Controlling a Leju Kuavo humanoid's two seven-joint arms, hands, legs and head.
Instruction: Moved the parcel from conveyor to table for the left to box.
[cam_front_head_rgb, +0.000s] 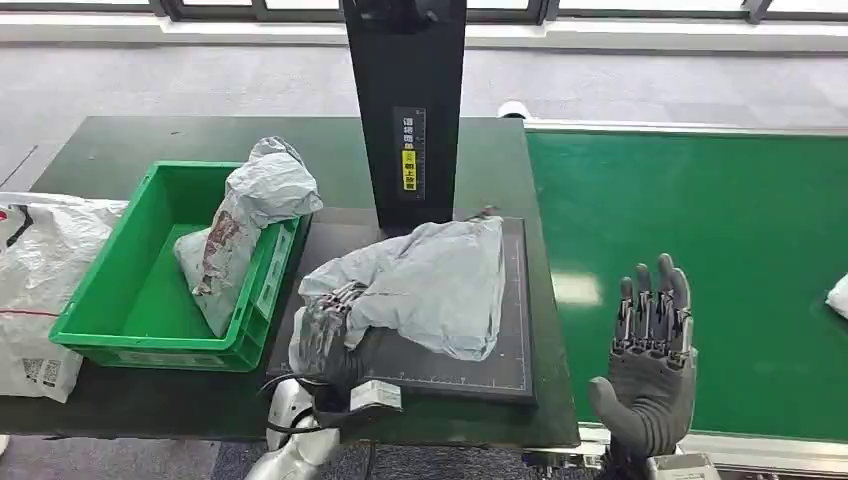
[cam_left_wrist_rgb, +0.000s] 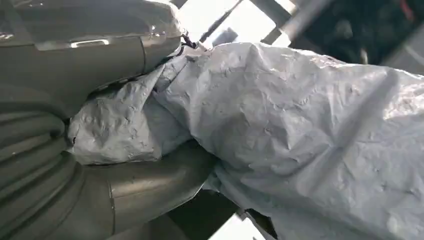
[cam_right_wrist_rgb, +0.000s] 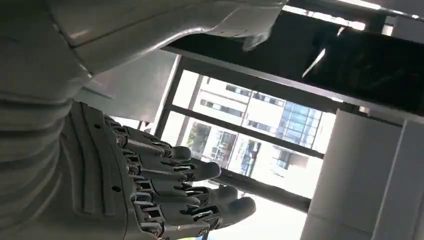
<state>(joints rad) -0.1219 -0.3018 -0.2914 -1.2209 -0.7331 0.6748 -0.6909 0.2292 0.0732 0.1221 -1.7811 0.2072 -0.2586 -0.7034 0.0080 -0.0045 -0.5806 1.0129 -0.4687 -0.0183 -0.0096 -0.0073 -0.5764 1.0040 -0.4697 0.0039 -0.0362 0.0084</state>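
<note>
Left robot hand: fingers wrapped around the near corner of the grey parcel, gripping it.
Right robot hand: held up over the green conveyor, fingers spread, holding nothing.
Parcel: held up over the dark mat on the table, beside the green box.
Box: holds another grey bag.
</note>
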